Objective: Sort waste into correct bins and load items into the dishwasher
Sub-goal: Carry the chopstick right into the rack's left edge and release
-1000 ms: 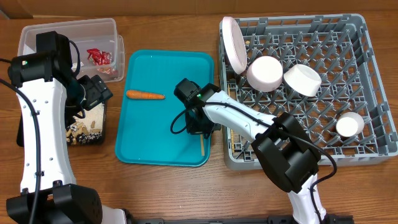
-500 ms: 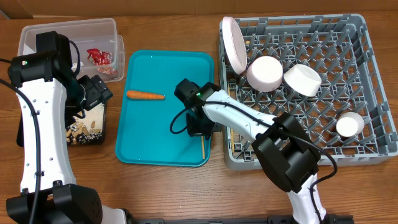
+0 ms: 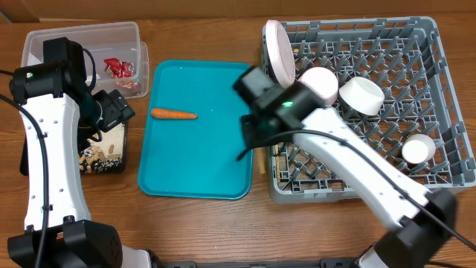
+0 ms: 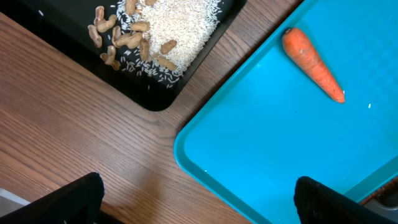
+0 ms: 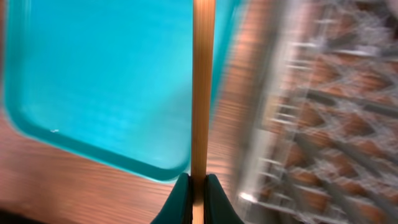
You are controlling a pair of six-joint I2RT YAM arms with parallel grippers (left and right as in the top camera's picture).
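My right gripper (image 5: 198,186) is shut on the thin wooden chopsticks (image 5: 202,81) and holds them over the gap between the teal tray (image 5: 106,81) and the grey dish rack (image 5: 323,124). In the overhead view it (image 3: 259,141) hangs at the rack's left edge. The rack (image 3: 439,89) holds a white plate (image 3: 277,50), two bowls (image 3: 321,88) (image 3: 362,94) and a cup (image 3: 417,150). An orange carrot (image 3: 174,115) lies on the tray, also seen in the left wrist view (image 4: 313,64). My left gripper (image 4: 199,193) is open and empty above the tray's left edge.
The black tray (image 3: 104,149) holds peanuts (image 4: 127,43) and pale grains. The clear tub (image 3: 44,37) at the back left holds a red wrapper (image 3: 117,68). The teal tray (image 3: 193,171) lies between the bins and the rack.
My right gripper has lifted the chopsticks off the tray's front right corner and swung right to the rack's left edge. The left arm has not moved.
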